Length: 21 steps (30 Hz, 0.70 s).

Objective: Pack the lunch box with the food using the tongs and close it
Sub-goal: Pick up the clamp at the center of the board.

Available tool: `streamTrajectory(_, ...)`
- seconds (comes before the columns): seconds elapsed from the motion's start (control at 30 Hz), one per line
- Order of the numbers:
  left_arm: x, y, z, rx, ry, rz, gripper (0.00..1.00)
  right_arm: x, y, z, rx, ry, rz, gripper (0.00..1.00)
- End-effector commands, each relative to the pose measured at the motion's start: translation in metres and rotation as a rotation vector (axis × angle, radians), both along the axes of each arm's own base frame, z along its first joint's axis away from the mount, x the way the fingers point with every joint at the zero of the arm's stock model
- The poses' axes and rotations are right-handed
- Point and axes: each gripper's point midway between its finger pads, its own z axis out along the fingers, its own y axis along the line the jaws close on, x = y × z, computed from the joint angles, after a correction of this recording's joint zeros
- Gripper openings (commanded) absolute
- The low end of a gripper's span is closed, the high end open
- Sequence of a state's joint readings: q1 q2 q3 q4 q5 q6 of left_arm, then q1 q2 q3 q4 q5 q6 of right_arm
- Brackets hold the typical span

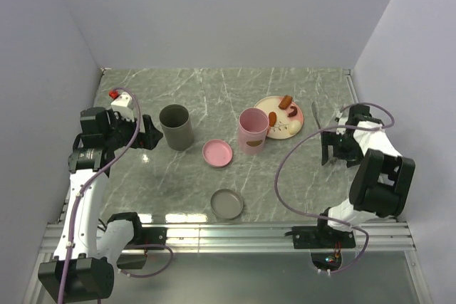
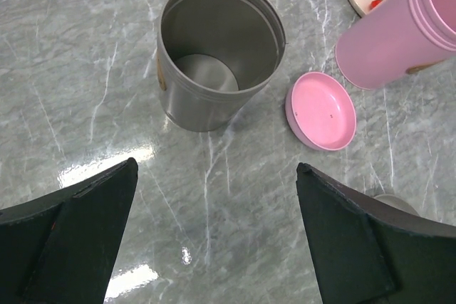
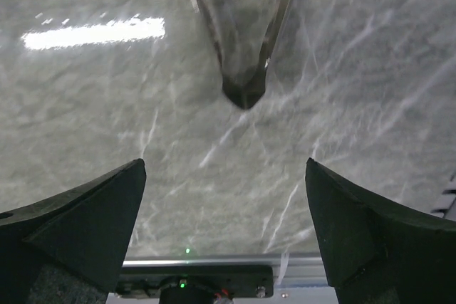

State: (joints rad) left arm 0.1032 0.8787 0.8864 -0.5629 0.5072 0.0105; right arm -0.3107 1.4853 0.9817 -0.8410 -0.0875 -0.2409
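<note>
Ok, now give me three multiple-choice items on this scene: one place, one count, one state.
1. The pink lid lies:
A on the table, between the grey canister and the lunch box
B on the lunch box
C inside the grey canister

2. Open canisters standing:
A one
B two
C three

3. The left gripper is:
A open and empty
B shut on the pink lid
C shut on the grey canister

Answers:
1 A, it lies flat on the marble between them.
2 B, grey and pink both stand lidless.
3 A, its jaws are wide with nothing between.

One pink lunch box (image 1: 253, 132), one grey canister (image 1: 176, 127), one pink lid (image 1: 217, 152), one grey lid (image 1: 227, 204), one plate (image 1: 265, 105), about three reddish food pieces (image 1: 286, 101), one pair of tongs (image 1: 314, 113)
</note>
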Motion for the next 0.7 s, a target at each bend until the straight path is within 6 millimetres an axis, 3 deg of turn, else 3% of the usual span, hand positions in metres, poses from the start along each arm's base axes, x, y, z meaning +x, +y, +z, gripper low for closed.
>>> streamTrajectory(0.0,0.001,-0.006,0.013,0.004,-0.071,-0.049,1.0,0.032,-0.021,0.001,-0.068,-0.073,-0.029,1.0)
streamTrajectory(0.37,0.01,-0.005,0.036,0.026,-0.149,-0.066,0.99,0.062,-0.039,-0.028,-0.128,-0.052,-0.082,1.0)
streamTrajectory(0.67,0.022,-0.017,0.052,-0.031,-0.128,-0.129,0.99,0.086,-0.031,-0.039,-0.086,-0.053,-0.081,1.0)
